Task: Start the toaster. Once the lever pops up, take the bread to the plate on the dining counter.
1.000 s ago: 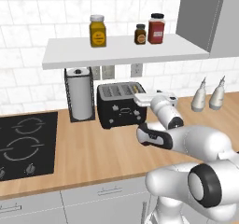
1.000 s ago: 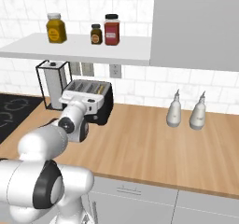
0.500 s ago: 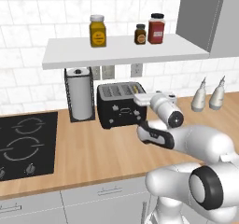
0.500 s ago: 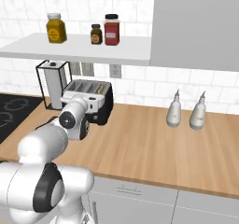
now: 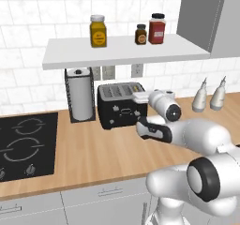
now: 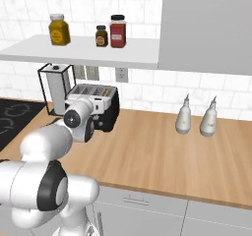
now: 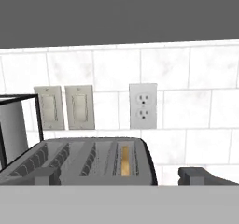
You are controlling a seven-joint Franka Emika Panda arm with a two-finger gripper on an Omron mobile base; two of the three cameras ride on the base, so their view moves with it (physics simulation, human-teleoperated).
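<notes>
Glossy black toaster point(image 5: 120, 106) on the wood worktop point(image 5: 93, 149) against the tiled wall, paper-towel holder point(image 5: 80, 93) just beside it at 9 o'clock. Bread point(image 7: 124, 160) down in the toaster's rightmost slot, tan edge showing in the hand view. Gripper point(image 7: 120, 176) released, fingers point(image 7: 198, 175) spread wide, poised at the toaster's near top edge, grasping nothing. Two pale bottles point(image 6: 196, 116) close together at 3 o'clock. Three jars point(image 5: 126, 30) on the shelf above, at 12 o'clock.
</notes>
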